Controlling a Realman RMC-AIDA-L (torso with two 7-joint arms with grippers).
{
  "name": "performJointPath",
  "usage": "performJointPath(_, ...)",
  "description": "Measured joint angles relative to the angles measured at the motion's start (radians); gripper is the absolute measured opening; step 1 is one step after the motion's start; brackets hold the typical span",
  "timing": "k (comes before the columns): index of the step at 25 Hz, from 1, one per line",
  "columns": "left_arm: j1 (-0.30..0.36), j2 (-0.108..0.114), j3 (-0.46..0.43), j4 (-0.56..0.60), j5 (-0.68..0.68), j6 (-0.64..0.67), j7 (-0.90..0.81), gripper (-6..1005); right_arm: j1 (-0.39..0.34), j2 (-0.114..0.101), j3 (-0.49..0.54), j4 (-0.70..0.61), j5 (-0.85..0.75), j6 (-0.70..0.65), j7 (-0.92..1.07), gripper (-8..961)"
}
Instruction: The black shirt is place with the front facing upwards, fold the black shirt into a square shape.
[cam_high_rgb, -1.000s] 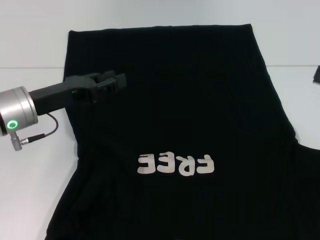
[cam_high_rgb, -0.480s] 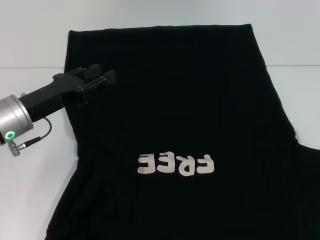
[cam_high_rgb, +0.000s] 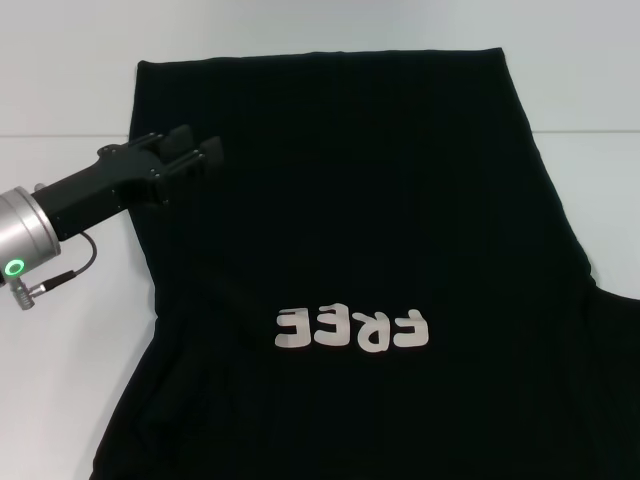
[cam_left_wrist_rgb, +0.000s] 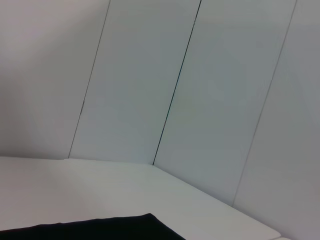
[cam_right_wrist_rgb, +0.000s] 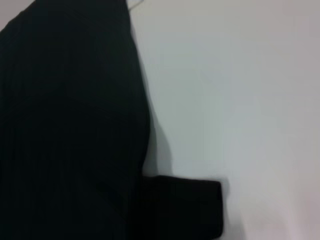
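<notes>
Head view: one large black soft-fabric T-shirt with white "FREE" print (cam_high_rgb: 340, 260) lies flat, front up, on the white table (cam_high_rgb: 60, 380), spread for folding. My black jointed left gripper (cam_high_rgb: 198, 150) hangs over the shirt's left edge near the hem; fingers look apart, grasping nothing. R arm not in view.

L wrist view: one shirt corner (cam_left_wrist_rgb: 125, 227), table, grey wall panels (cam_left_wrist_rgb: 200, 100).

R wrist view: shirt edge plus one sleeve; R gripper state: can't tell.
</notes>
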Motion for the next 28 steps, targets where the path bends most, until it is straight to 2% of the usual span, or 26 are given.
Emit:
performJointPath(11,0.003,0.000,0.000,0.001,-0.003,-0.018,0.001,533,0.052,0.000,-0.021,0.129,0.003,0.083,-0.045,927)
performJointPath(17,0.005,0.000,0.000,0.000,-0.003,-0.025,0.001,533,0.060,0.000,-0.044,0.156,-0.001,0.100,-0.043,830)
performJointPath(28,0.004,0.000,0.000,0.003,-0.003,-0.026,0.000,533,0.061,-0.001,-0.052,0.170,-0.004,0.107,-0.038,835)
